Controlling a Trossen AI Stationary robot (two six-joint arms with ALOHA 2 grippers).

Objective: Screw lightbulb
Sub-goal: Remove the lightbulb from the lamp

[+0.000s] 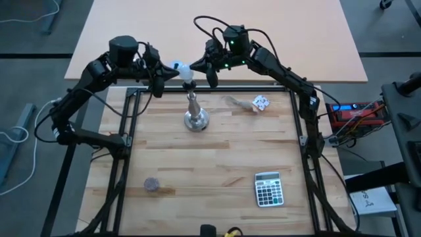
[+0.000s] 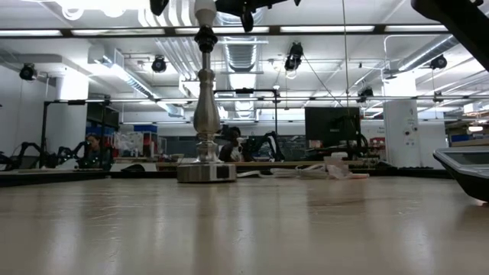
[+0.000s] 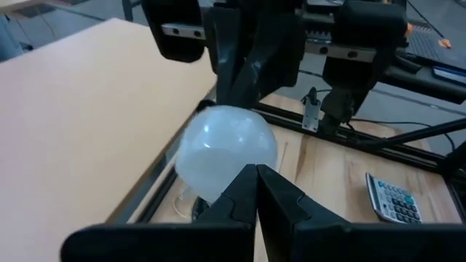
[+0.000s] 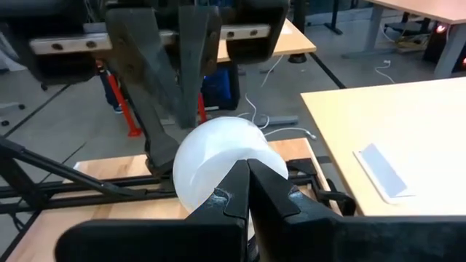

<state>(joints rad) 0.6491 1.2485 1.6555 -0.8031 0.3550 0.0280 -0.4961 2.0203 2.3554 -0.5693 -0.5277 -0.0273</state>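
The lightbulb, a white frosted globe, sits on top of the silver stand, whose round base rests on the wooden table toward the far edge. In the low view the lightbulb tops the upright stand. My left gripper is shut at the globe's left side. My right gripper is shut at its right side. Each wrist view shows the globe between my two shut grippers. The bulb's screw base is hidden. My left gripper lays its shut fingertips against the globe's left side, coming nearly level from the table's left. The bulb stays upright on the stand. My right gripper lays its shut fingertips against the globe's right side, coming nearly level from the table's right, opposite the left gripper.
A calculator lies near the table's front right. A crumpled white paper scrap lies right of the stand. A small dark round thing lies at the front left. Black frame rails border the wooden board.
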